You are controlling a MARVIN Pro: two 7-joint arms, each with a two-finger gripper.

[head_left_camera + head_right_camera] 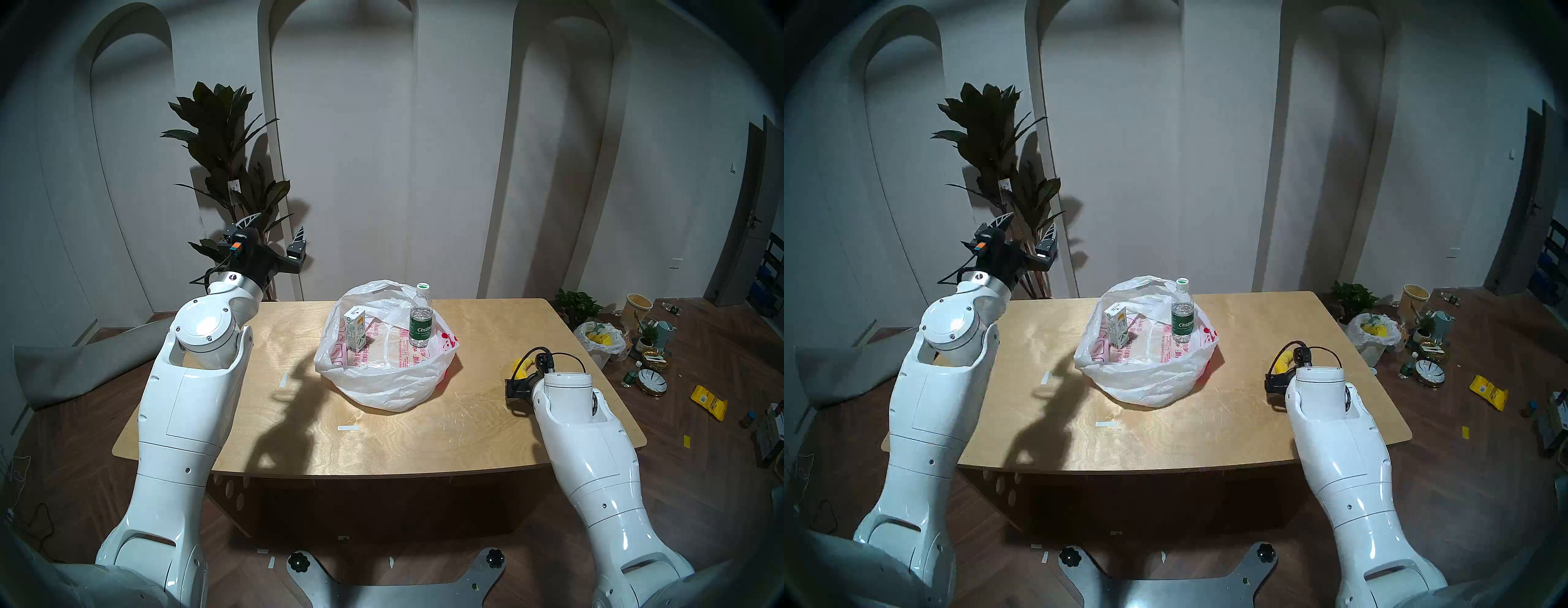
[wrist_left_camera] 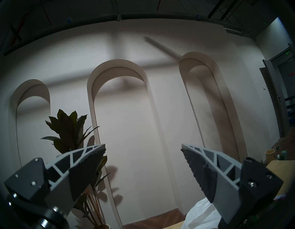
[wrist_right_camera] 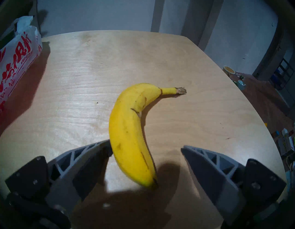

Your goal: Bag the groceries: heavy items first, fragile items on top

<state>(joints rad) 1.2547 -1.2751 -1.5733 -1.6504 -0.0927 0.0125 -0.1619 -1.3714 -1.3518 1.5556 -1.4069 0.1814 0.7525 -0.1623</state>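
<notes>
A pale wall with three arched niches stands behind the wooden table (image 1: 488,407), and a tall dark-leaved plant (image 1: 229,140) rises at the table's far left corner. In the middle of the table sits the white plastic bag (image 1: 382,382) with red print, its mouth spread wide. Inside it the water bottle (image 1: 421,316) stands upright on the right side, and the small drink carton (image 1: 354,329) stands upright on the left, the two well apart.

The left gripper (image 2: 143,150) is raised above the table's far left corner, pointing toward the wall, its fingers spread wide with nothing between them.

Over on the right side of the table, well apart from the bag, the banana (image 3: 132,132) lies flat on the wood, stem pointing away from the arm. The right gripper (image 3: 146,148) is low over it with its fingers wide apart. One finger looks to be touching the banana's side, the other stands clear, so nothing is gripped.

On the floor to the right lie pots, dishes and a yellow packet (image 1: 709,401).
</notes>
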